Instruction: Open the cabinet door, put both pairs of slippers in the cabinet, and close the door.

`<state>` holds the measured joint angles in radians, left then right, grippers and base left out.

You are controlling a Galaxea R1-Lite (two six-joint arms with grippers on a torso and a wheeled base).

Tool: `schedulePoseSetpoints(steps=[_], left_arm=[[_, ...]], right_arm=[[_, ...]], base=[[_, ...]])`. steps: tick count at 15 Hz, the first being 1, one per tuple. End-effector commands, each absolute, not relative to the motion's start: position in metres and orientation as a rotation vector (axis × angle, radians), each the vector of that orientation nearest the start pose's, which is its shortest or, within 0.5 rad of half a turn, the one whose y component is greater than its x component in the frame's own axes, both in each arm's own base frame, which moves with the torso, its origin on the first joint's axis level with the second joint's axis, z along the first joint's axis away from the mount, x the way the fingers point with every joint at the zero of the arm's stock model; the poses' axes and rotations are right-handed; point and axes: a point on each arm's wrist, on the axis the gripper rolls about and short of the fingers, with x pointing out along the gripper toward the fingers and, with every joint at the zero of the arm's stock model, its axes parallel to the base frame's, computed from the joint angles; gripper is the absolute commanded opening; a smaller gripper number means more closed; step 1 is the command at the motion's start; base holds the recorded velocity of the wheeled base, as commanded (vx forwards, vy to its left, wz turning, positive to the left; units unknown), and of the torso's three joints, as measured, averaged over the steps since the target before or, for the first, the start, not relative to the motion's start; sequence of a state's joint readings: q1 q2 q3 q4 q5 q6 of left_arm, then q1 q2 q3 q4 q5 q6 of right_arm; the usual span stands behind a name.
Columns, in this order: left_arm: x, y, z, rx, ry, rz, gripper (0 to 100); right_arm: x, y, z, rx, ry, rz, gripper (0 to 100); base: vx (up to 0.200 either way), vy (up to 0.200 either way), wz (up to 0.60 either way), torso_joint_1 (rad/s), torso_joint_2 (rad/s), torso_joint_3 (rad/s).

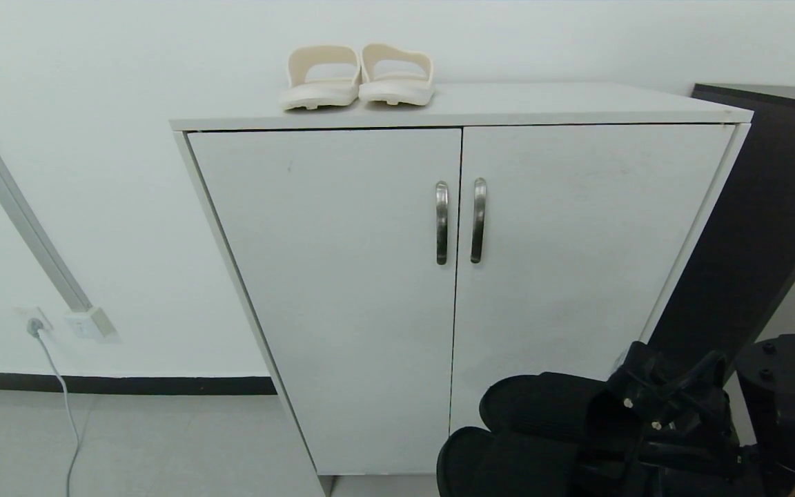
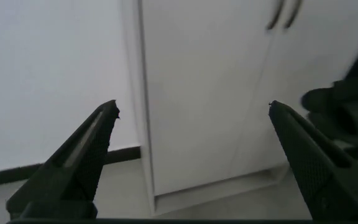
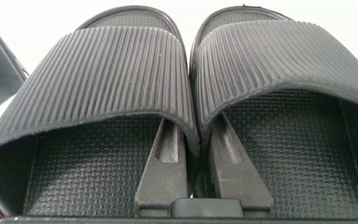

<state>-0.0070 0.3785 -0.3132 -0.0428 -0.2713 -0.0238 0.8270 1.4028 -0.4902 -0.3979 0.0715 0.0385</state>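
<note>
Cabinet (image 1: 542, 103) is shut, both doors flush, handles (image 1: 442, 222) side by side at the centre seam. Cream slippers (image 1: 325, 90) sit on the top, near its back edge, left of centre. Right gripper (image 1: 653, 414) is clamped on the black slippers (image 1: 542, 421), one finger inside each, pinching the inner walls together, low in front of the right door; probably not touching it, hard to tell. Left gripper (image 2: 191, 109) is spread wide, holding nothing, facing the cabinet's lower left corner.
</note>
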Motion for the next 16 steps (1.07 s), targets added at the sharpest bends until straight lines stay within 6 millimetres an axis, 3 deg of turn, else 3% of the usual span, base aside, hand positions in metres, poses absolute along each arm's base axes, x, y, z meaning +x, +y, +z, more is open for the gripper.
schedulePoseSetpoints(steps=[1,2,3,8,12,13,16], left_arm=[[0.047,-0.011,0.215,-0.047,0.107,-0.463,100],[0.047,-0.011,0.215,-0.047,0.107,-0.463,100],[0.067,-0.017,0.229,-0.028,0.133,-0.634,100],[0.114,-0.056,0.260,-0.017,0.190,-0.946,100],[0.143,-0.112,0.266,-0.079,0.154,-1.109,100],[0.144,-0.118,0.267,-0.092,0.142,-1.126,100],[0.152,-0.168,0.273,-0.131,0.173,-1.252,100]], right_arm=[[0.138,0.153,0.153,-0.162,0.513,0.870,0],[0.138,0.153,0.153,-0.162,0.513,0.870,0],[0.138,0.153,0.152,-0.163,0.515,0.869,0],[0.140,0.156,0.149,-0.170,0.532,0.871,0],[0.140,0.155,0.149,-0.170,0.532,0.872,0],[0.139,0.156,0.149,-0.171,0.532,0.874,0],[0.139,0.156,0.148,-0.172,0.533,0.873,0]], base=[[0.000,0.000,0.00,0.000,0.00,0.000],[0.000,0.000,0.00,0.000,0.00,0.000],[0.000,0.000,0.00,0.000,0.00,0.000],[0.000,0.000,0.00,0.000,0.00,0.000],[0.000,0.000,0.00,0.000,0.00,0.000],[0.000,0.000,0.00,0.000,0.00,0.000],[0.000,0.000,0.00,0.000,0.00,0.000]])
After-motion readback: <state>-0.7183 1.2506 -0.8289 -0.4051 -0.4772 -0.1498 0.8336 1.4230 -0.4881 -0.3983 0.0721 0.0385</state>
